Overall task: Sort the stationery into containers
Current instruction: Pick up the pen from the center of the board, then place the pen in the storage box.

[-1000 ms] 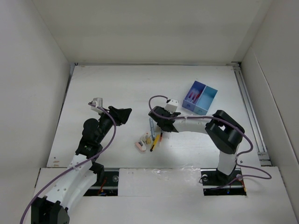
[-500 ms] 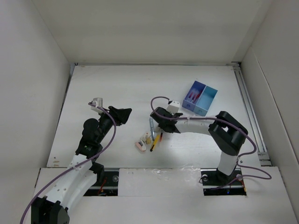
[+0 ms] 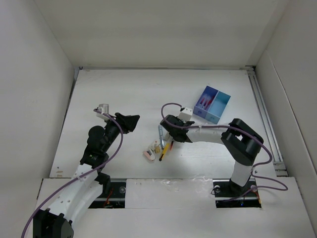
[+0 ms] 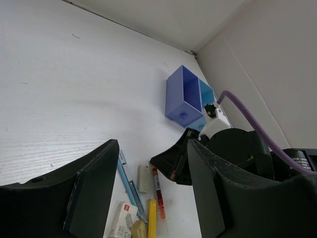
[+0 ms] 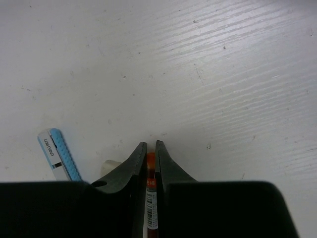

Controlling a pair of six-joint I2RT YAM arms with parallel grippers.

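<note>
One pen sits in your right claw (image 5: 151, 145) now: over the last second it has barely moved over the stationery pile (image 3: 157, 147) at mid-frame, and between its fingers is the red pen (image 5: 151, 198), which lies on the tabletop (image 5: 223, 74). The two-compartment box (image 3: 212, 103) waits upper right. Your left claw (image 4: 151, 148) hangs spread, empty.

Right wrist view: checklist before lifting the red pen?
1. Red pen centred between the right gripper fingers: ok.
2. Fingers clamped on it: cannot tell; the gap looks pen-wide.
3. Blue pen outside the fingers: ok.
4. Left gripper open, off to the side: ok.
5. Box top open, nothing over it: ok.
</note>
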